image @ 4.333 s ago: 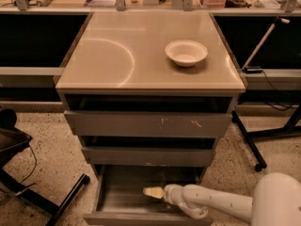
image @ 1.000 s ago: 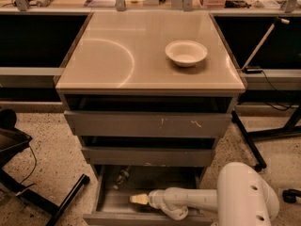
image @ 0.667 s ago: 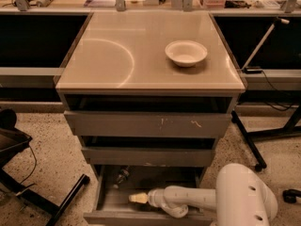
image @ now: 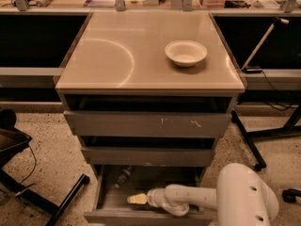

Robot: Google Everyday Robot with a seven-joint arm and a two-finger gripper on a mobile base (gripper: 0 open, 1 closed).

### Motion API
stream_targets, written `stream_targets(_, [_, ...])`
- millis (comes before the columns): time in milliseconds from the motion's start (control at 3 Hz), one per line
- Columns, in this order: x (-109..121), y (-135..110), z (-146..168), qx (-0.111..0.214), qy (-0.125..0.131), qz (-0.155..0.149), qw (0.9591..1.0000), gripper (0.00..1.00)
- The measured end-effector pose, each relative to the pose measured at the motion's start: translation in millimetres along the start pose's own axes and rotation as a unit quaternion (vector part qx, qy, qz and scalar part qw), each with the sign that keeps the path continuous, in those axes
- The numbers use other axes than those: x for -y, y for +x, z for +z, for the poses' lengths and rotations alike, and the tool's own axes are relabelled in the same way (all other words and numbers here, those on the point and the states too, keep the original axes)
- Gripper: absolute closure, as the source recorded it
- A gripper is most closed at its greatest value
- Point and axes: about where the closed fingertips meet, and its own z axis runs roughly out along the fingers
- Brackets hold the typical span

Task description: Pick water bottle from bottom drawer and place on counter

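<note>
The bottom drawer is pulled open at the foot of the grey cabinet. The water bottle lies tilted in its back left part, small and clear with a dark band. My gripper reaches into the drawer from the right on a white arm, with pale fingertips pointing left. It sits in front of and slightly right of the bottle, apart from it. The counter is the glossy tan top with a curved arc mark.
A white bowl stands on the counter's right part. Two upper drawers stand partly open above the bottom one. A black stand leg lies on the floor at left, another stand at right. A cluttered bench runs behind.
My gripper has stayed almost still in the drawer over the last second. Compared with several seconds ago it has moved left and forward, and the arm's big white joint has come further into view.
</note>
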Motion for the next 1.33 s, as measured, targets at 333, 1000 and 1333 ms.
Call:
stream_targets(333, [-18,9,0,-0.015,-0.033,0.001,0.9993,0.0])
stream_targets(1000, [-53,-16,21,0.031,-0.054,-0.077,0.9951,0.0])
stream_targets(1333, [-77,-32,24,0.05,-0.067,-0.105,0.991,0.0])
